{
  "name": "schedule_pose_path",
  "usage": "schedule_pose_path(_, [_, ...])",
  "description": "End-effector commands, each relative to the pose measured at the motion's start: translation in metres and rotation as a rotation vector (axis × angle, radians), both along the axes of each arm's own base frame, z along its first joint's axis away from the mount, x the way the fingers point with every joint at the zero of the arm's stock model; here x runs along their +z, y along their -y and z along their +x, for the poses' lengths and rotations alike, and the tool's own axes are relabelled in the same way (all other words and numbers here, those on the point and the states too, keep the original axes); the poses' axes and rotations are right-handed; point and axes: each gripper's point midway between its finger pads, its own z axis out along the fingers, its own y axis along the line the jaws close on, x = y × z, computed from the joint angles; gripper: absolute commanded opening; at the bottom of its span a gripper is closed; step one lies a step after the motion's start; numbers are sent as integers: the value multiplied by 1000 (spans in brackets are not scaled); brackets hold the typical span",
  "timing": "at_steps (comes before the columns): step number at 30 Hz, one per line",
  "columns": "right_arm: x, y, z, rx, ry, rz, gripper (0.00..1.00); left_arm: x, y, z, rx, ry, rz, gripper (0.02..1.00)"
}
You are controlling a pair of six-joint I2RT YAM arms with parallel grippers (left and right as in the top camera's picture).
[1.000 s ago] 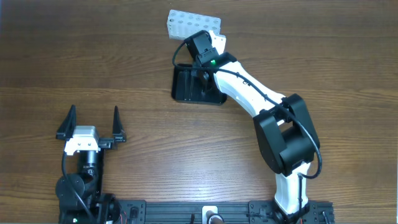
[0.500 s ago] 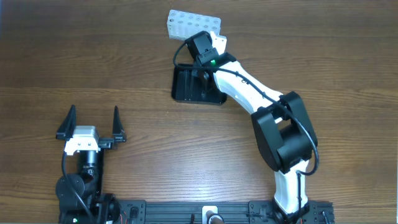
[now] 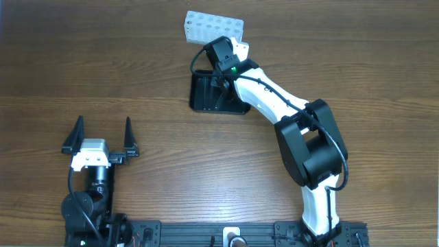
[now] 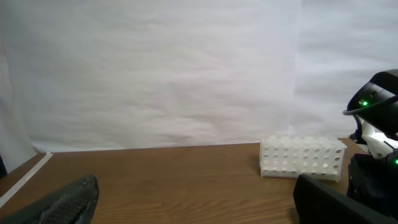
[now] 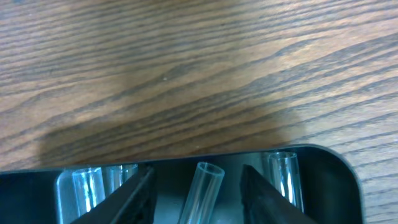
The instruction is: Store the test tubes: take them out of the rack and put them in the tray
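Note:
The white test tube rack (image 3: pixel 213 27) stands at the far middle of the table, its holes looking empty from above. Just in front of it sits the black tray (image 3: pixel 202 103). My right gripper (image 3: pixel 221 84) hangs over the tray, pointing down into it. In the right wrist view its fingers (image 5: pixel 135 198) stand open on either side of a clear test tube (image 5: pixel 206 180), which lies tilted inside the tray (image 5: pixel 326 163). More clear tubes (image 5: pixel 87 186) (image 5: pixel 283 173) rest beside it. My left gripper (image 3: pixel 101 138) is open with nothing in it near the front left.
The rack (image 4: pixel 301 157) and part of the right arm (image 4: pixel 376 118) appear in the left wrist view, against a white backdrop. Bare wooden table lies between the left gripper and the tray.
The right arm's elbow has shifted slightly to the left while its gripper stays over the tray. The left arm has not moved.

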Motion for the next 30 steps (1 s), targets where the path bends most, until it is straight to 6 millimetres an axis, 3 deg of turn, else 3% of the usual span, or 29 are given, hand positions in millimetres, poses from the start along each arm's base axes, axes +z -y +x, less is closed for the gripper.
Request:
schedule_pose_path(1, [50, -15, -6, 93, 71, 23, 505, 1, 1, -1, -4, 9, 15, 1000])
schedule_pose_path(7, [154, -21, -35, 221, 222, 38, 560, 1, 1, -1, -4, 9, 15, 1000])
schedule_pose_path(12, [223, 10, -67, 316, 381, -39, 636, 1, 1, -1, -4, 9, 15, 1000])
schedule_pose_path(13, [233, 22, -74, 310, 419, -70, 682, 1, 1, -1, -4, 9, 15, 1000])
schedule_pose_path(15, [246, 47, -89, 279, 471, -105, 890, 1, 1, -1, -4, 9, 15, 1000])
schedule_pose_path(16, [252, 60, -97, 258, 489, -107, 978, 1, 1, -1, -4, 9, 15, 1000])
schedule_pose_path(19, [258, 96, -122, 209, 511, -95, 991, 1, 1, -1, -4, 9, 15, 1000])
schedule_pose_path(22, [249, 124, -142, 211, 519, -105, 991, 1, 1, -1, -4, 9, 15, 1000])
schedule_pose_path(30, [219, 168, -177, 202, 701, -118, 993, 1, 1, -1, -4, 9, 15, 1000])
